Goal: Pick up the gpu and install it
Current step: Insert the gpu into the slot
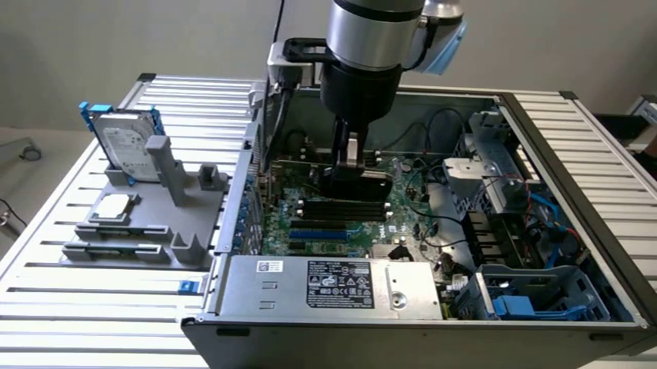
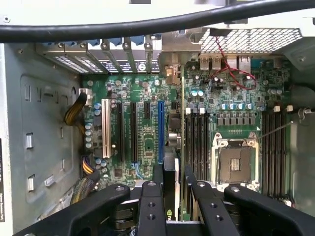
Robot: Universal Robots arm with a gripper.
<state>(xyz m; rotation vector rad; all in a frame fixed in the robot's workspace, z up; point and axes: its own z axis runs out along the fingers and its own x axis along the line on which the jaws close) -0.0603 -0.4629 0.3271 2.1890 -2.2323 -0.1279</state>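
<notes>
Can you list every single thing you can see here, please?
table: one, silver slats, under everything
computer case: one, grey, open, on the table
motherboard: one, green, inside the case
power supply: one, silver, case's near end
hard drive: one, silver in blue frame, on the holder
holder: one, grey, exterior view's left of case
gpu: one, black, upright over the motherboard
arm: one, silver and black, reaching into case
fingers: two, black, closed on the gpu
</notes>
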